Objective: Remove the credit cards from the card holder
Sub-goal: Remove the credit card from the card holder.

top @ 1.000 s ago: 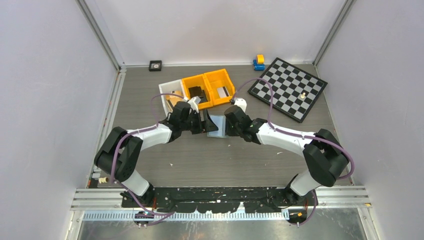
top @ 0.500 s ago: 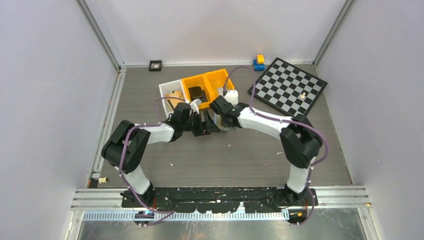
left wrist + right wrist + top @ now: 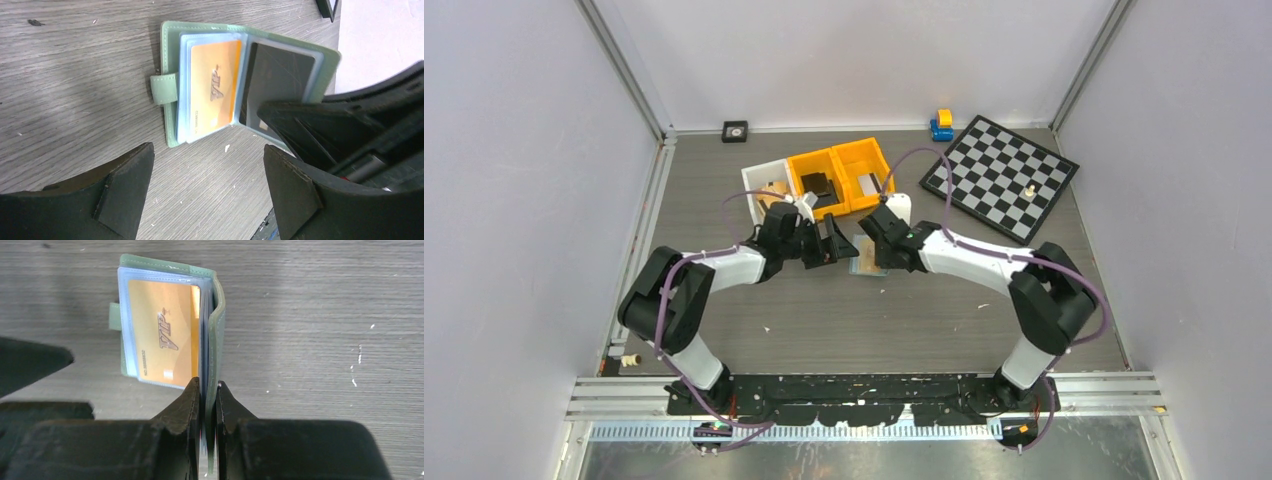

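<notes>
The pale green card holder point(image 3: 170, 90) is held open above the table by my right gripper, with an orange card point(image 3: 215, 90) in its clear blue left sleeve and a dark card point(image 3: 275, 75) in the right sleeve. My left gripper point(image 3: 207, 151) hovers open just short of the holder's near edge, holding nothing. In the right wrist view the orange VIP card point(image 3: 160, 335) faces up, and my right gripper point(image 3: 207, 387) is shut on the holder's upright green cover point(image 3: 218, 315) and the sleeves beside it. From above, the card holder point(image 3: 862, 263) sits between the left gripper point(image 3: 832, 245) and the right gripper point(image 3: 871, 255).
Behind the grippers stand two orange bins point(image 3: 864, 160) and a white bin point(image 3: 759, 180) with small items. A checkerboard point(image 3: 1001, 175) lies at the back right, next to a blue-and-yellow toy point(image 3: 941, 124). A small black square point(image 3: 735, 130) sits at the back wall.
The right arm swung toward the bins with the holder, then came back down toward the middle. The holder now shows its orange card. The left jaws have spread wider.
</notes>
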